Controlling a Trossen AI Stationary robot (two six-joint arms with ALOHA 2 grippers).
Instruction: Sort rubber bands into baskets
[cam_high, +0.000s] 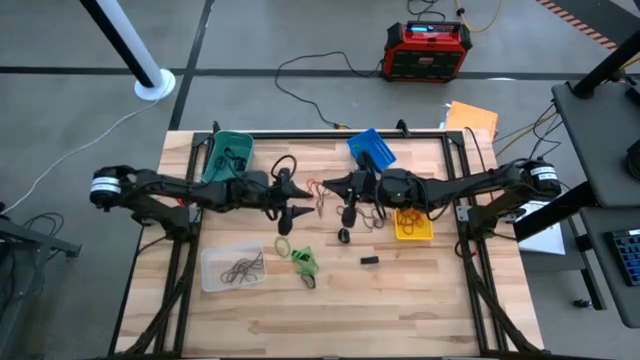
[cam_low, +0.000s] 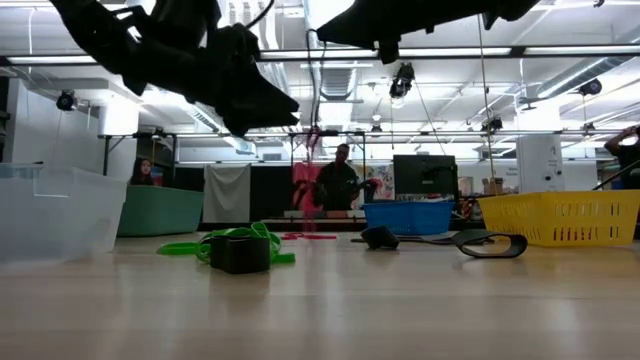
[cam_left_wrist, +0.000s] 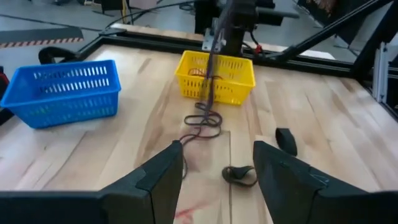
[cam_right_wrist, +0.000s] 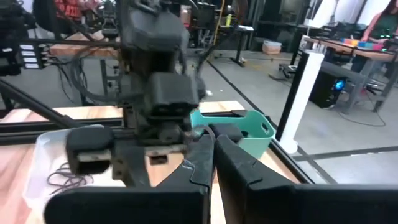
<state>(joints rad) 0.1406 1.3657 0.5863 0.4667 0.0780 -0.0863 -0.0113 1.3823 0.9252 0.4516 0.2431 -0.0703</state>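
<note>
Right claw (cam_high: 349, 213) holds brown band (cam_left_wrist: 208, 87) hanging vertical.

The scene is evenly lit from ceiling strip lights (cam_low: 330, 62), seen glaring in the low view. Only soft, faint shadows are cast on the bench (cam_high: 420, 300). The near arm housing (cam_right_wrist: 163, 93) in the right wrist view is blurred.
</note>
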